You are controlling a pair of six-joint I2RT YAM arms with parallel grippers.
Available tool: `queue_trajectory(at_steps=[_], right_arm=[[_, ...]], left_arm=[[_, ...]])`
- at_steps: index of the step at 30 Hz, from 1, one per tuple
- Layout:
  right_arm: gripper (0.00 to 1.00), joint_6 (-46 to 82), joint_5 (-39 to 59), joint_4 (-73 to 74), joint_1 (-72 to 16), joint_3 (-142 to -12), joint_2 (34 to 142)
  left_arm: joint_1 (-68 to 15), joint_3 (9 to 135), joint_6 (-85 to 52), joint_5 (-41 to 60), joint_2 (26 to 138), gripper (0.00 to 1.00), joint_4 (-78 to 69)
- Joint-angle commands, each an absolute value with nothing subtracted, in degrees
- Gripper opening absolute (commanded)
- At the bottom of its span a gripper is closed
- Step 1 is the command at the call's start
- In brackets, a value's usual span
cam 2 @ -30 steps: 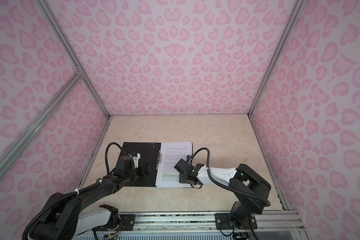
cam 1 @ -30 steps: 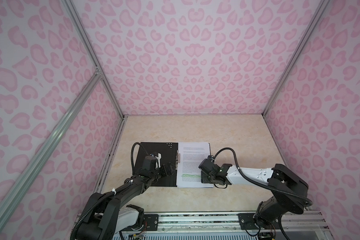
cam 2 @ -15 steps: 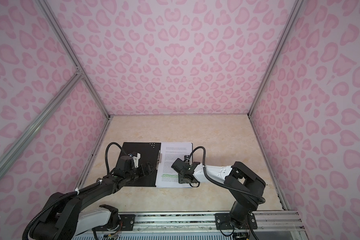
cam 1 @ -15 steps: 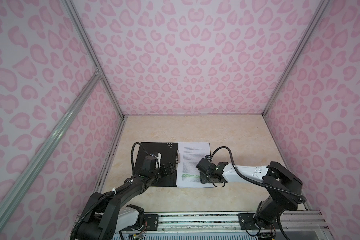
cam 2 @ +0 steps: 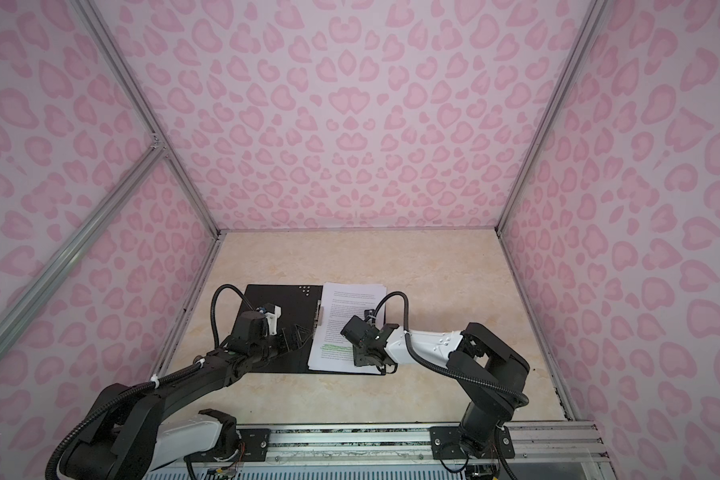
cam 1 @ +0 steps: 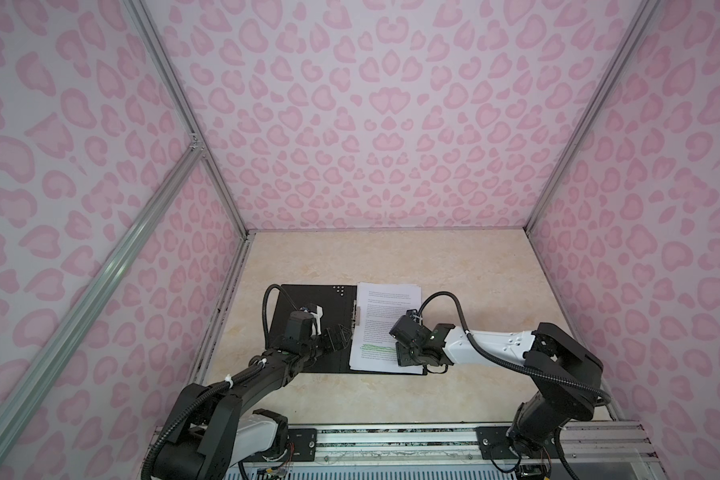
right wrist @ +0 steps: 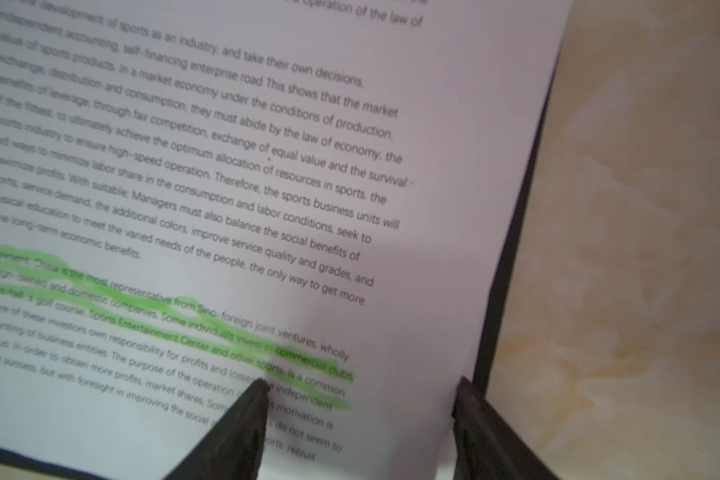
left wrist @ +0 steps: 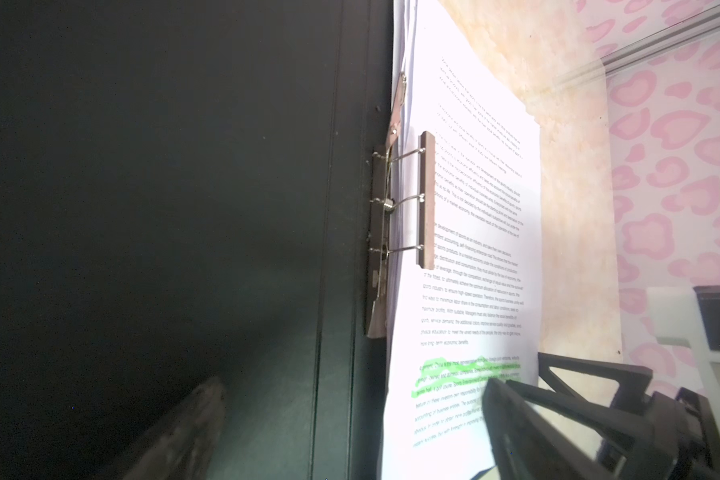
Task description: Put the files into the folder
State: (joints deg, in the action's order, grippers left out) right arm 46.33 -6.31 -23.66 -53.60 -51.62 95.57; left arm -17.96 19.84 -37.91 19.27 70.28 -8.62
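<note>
Folder [cam 1: 329,299] lies open and flat, black inside up, at the near left of the table [cam 1: 391,257]. Its left edge runs close to the left wall's frame, with a narrow strip of table between. On its right half sit the files [cam 1: 387,307], stacked, green-marked page on top, far edges slightly fanned. Their spine-side margin goes under the bar of the clip [left wrist: 427,199]. Their right edge stops just short of the folder's, leaving a thin dark strip.

The left gripper [cam 1: 339,333] hangs low astride the spine, fingers spread wide, holding nothing. The right gripper [right wrist: 360,384] is over the top page's near right corner, fingers [right wrist: 250,415] well apart with flat paper between them, gripping nothing; I cannot tell whether the tips touch the page.

Bare table stretches from the folder's far edge to the back wall and from its right edge to the right wall. The surface is pale beige marble pattern. The walls [cam 1: 371,124] are pink with heart-like spots, framed in aluminium.
</note>
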Motion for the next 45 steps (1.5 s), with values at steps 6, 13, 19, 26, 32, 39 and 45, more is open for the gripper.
queue_trajectory(at_steps=[6,13,19,26,32,39,45], right_arm=[[0.79,45.5,-1.93,-18.23,-51.21,-47.73,90.7],[0.97,40.62,5.07,-11.81,-39.2,-43.42,84.08],[0.97,37.04,10.79,-8.17,-26.18,-46.44,85.53],[0.96,35.97,16.17,-6.06,-19.91,-51.3,92.05],[0.94,35.79,19.39,-4.48,-15.71,-50.9,95.26],[0.92,34.02,20.35,-4.41,-11.5,-49.47,95.46],[0.93,30.58,19.61,-9.14,-10.73,-57.31,100.49]], left_arm=[[-17.93,19.47,-37.71,18.94,70.2,0.98,-1.12],[-18.11,18.11,-37.35,23.98,65.58,1.0,-4.89],[-18.22,21.73,-41.92,22.24,69.23,1.0,-6.23],[-23.04,27.11,-44.35,22.25,81.71,0.99,-8.45],[-30.57,30.2,-46.65,19.83,87.02,0.99,-10.49],[-34.64,36.5,-47.7,20.63,91.77,0.95,-9.07],[-31.2,37.9,-47.93,21.47,87.04,0.97,-7.28]])
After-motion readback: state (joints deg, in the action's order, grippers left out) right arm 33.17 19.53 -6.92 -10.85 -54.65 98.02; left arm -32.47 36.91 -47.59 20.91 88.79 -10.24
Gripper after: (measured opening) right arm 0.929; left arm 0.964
